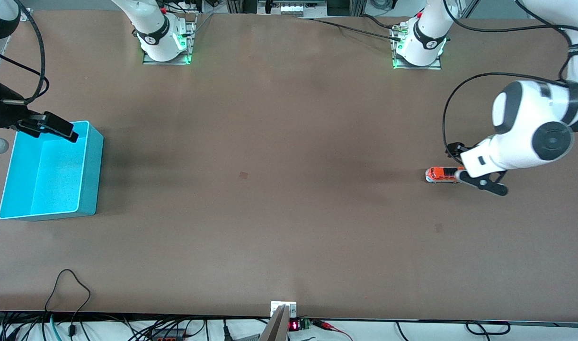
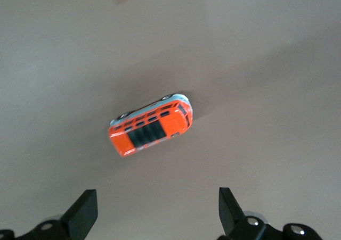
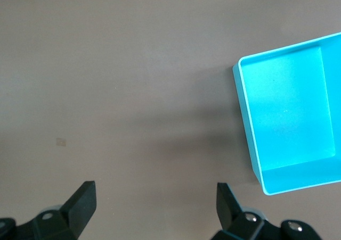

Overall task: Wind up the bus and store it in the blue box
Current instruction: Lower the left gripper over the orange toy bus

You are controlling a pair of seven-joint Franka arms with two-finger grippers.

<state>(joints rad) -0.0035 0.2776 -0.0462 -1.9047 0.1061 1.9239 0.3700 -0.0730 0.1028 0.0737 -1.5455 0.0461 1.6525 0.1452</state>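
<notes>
At the left arm's end of the desk I see the bus on its wheels, its rear end hidden under the left pincer. That arm bends down from its elbow, and its pincer hangs well above the bus, fingers spread wide and holding nothing. At the right arm's end the blue box stands open-topped. My right pincer waits high over bare desk beside the box, fingers apart, its arm mostly cut off.
</notes>
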